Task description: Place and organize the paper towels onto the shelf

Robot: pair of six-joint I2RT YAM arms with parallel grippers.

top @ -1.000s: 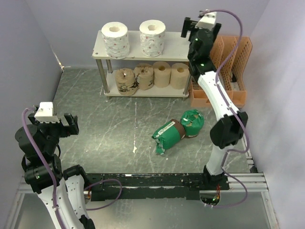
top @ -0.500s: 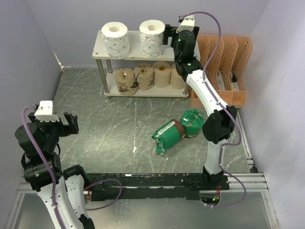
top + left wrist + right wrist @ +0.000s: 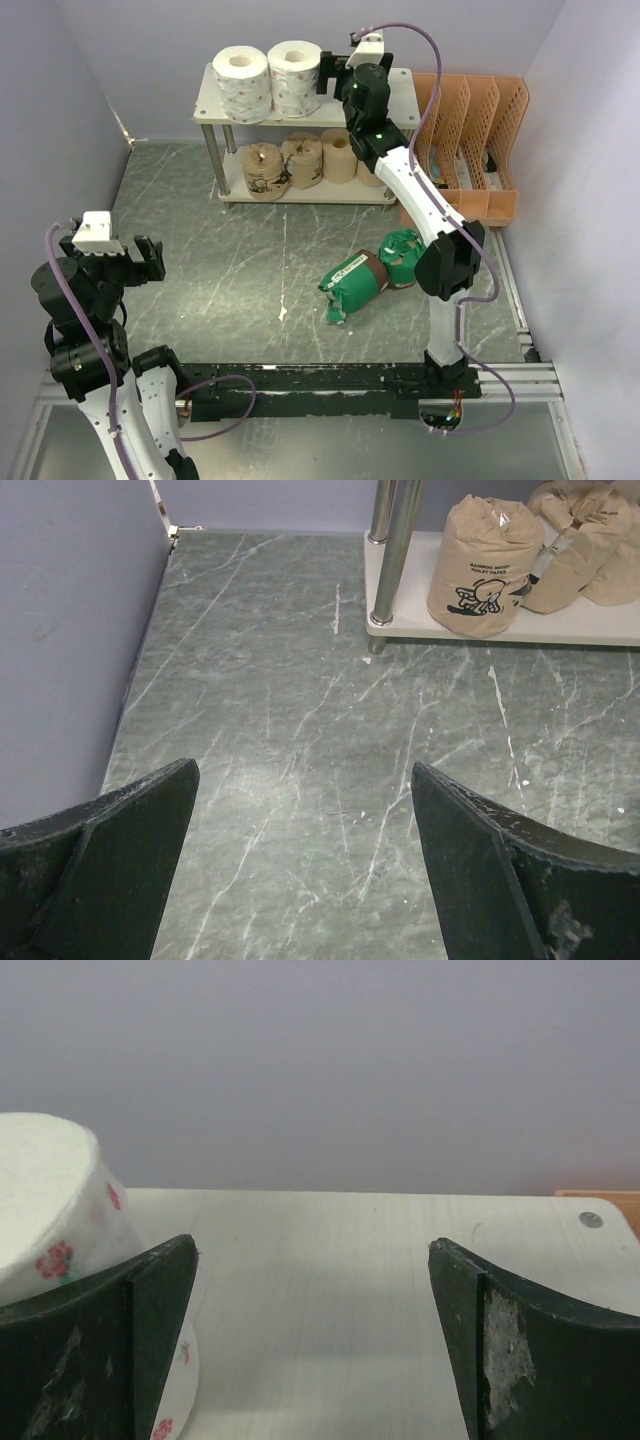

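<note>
My right gripper (image 3: 313,1248) is wide apart and holds nothing. It sits up at the top tier of the shelf (image 3: 520,1230). My left finger is right against the side of the nearer white roll (image 3: 50,1200), and the roll is outside the gap, not between the fingers. That roll touches the other white roll (image 3: 240,85), so both crowd the left half of the top board. The bare board is straight ahead of me and to my right. The four tan rolls (image 3: 300,160) fill the lower tier.

Two rolls are not yet shelved. The green roll (image 3: 355,283) lies on its side on the table (image 3: 220,260), long axis diagonal, running from near-left to far-right. The second green roll (image 3: 405,255) is just beside it on the far-right end. Both lie back toward my base and well below my gripper, close to my forearm.

My left gripper (image 3: 128,265) is also apart and empty, hanging over the left side of the table, well apart from both green rolls. I judge the right arm is nearer, so the next pick is mine: pull back, drop down, and turn my fingers across that diagonal.
</note>
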